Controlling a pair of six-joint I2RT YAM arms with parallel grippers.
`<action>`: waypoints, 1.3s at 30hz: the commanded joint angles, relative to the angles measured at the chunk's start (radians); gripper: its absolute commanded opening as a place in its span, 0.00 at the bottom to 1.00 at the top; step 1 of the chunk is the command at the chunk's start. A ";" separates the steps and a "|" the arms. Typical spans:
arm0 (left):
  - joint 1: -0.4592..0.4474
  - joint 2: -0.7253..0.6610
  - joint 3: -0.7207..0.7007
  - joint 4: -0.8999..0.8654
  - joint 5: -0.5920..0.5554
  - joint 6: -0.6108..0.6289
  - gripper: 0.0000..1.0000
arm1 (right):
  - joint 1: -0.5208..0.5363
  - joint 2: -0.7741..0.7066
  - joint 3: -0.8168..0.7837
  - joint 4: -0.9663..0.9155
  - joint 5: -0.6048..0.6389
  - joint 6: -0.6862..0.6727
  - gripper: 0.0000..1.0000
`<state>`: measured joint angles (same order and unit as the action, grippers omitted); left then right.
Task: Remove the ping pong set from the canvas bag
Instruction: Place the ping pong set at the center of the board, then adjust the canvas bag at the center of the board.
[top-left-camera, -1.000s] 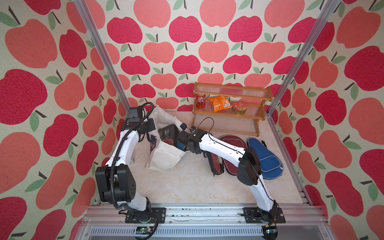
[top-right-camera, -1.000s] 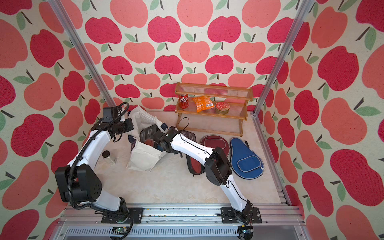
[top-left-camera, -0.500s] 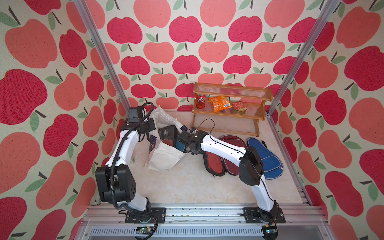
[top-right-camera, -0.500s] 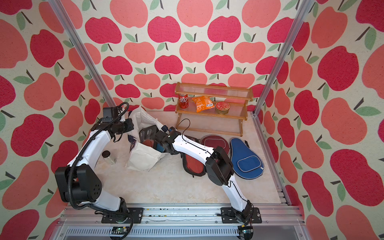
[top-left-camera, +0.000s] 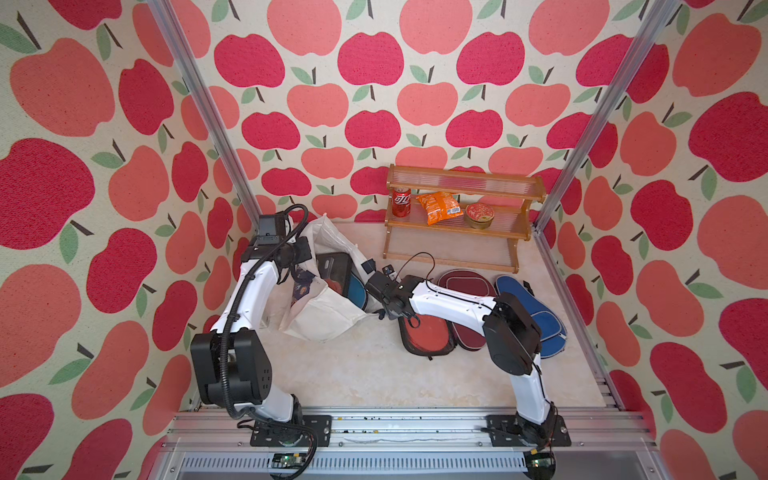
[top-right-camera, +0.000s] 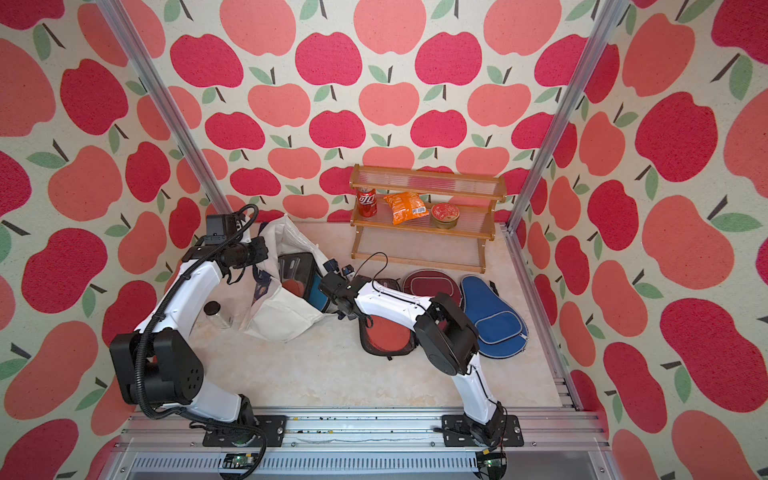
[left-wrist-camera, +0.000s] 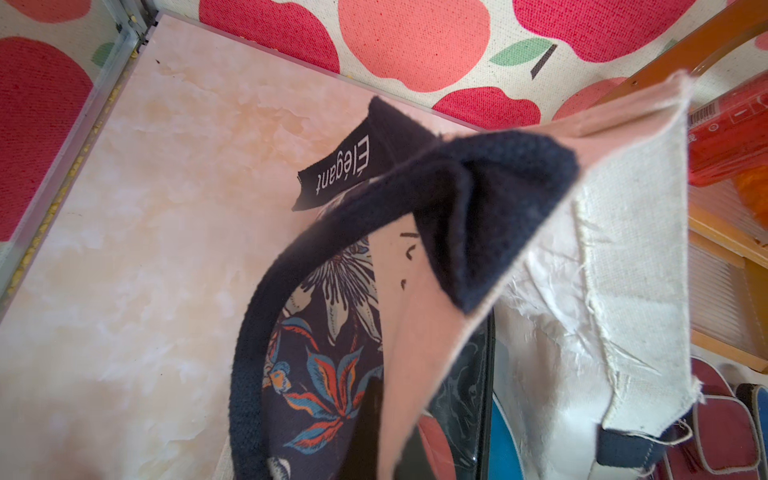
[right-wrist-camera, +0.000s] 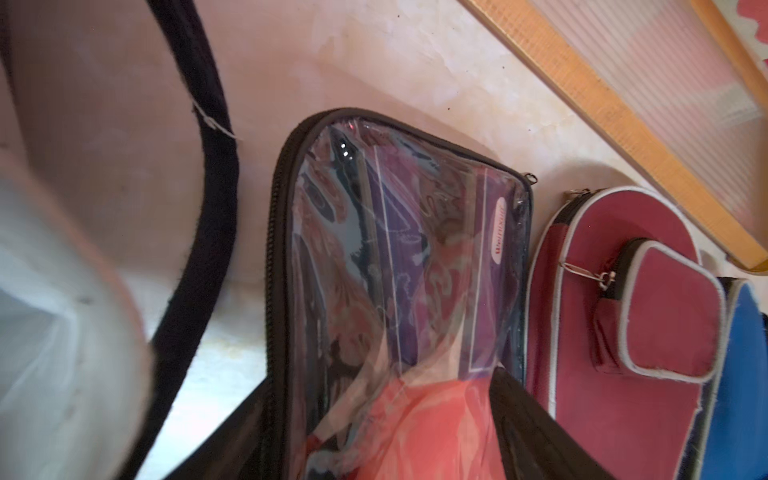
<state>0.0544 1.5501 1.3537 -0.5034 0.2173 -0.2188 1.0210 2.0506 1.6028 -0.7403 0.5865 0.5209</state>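
Both top views show the left gripper (top-left-camera: 305, 249), jaws pressed together, pinching the rim of the canvas bag (top-left-camera: 328, 311). The bag's navy tag (left-wrist-camera: 340, 172) reads "Elégant". In the bag's mouth lie a clear case (top-left-camera: 336, 270) and the teal-blue cover (top-left-camera: 356, 289). The right gripper (top-left-camera: 377, 267) hangs outside the bag, over the counter, jaws spread, holding nothing. On the counter (top-left-camera: 374, 374) lie a second clear case (top-left-camera: 426, 338), the maroon cover (top-left-camera: 465, 286) and the dark blue cover (top-left-camera: 525, 299), side by side. The oval label (right-wrist-camera: 500, 226) on the second case is too blurred to read.
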 joint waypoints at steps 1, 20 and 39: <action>-0.008 -0.015 -0.015 -0.023 -0.003 -0.001 0.00 | -0.020 -0.096 -0.047 0.146 -0.111 -0.007 0.82; -0.024 -0.025 -0.013 -0.020 0.017 -0.001 0.00 | -0.061 -0.471 -0.415 0.728 -0.333 0.029 0.89; -0.042 -0.024 -0.012 -0.016 0.055 0.007 0.00 | -0.150 -0.216 -0.330 0.795 -0.637 0.042 0.85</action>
<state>0.0189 1.5444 1.3537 -0.4961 0.2466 -0.2184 0.8757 1.7935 1.2205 0.0364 0.0330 0.5518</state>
